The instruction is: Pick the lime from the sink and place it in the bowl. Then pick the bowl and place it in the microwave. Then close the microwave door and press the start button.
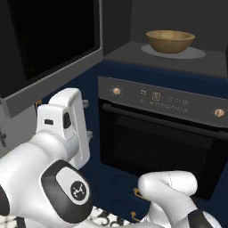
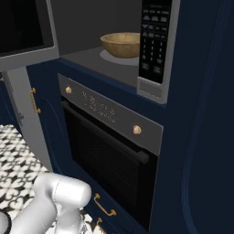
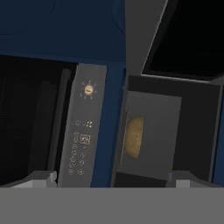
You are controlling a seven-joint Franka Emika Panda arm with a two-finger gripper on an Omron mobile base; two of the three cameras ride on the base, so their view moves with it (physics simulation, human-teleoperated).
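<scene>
Sitting inside microwave (image 2: 157,45): shallow light-brown wooden bowl (image 1: 170,41) | microwave door (image 1: 49,49) ajar | jaws spread, holding nothing

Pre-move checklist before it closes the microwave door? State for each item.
1. Bowl inside the microwave cavity, upright on the round plate: ok.
2. Lime in the bowl: cannot tell, the left base view shows only the upper part of the inside and the hand view sees the bowl side-on.
3. Microwave door open, swung out to the left: ok, ready to be pushed.
4. Bowl clear of the door's swing, sitting well back from the front edge of the cavity: ok.
5. Gripper empty, jaws open: ok.
6. Oven below shut, nothing sticking out into the arm's path: ok.
</scene>
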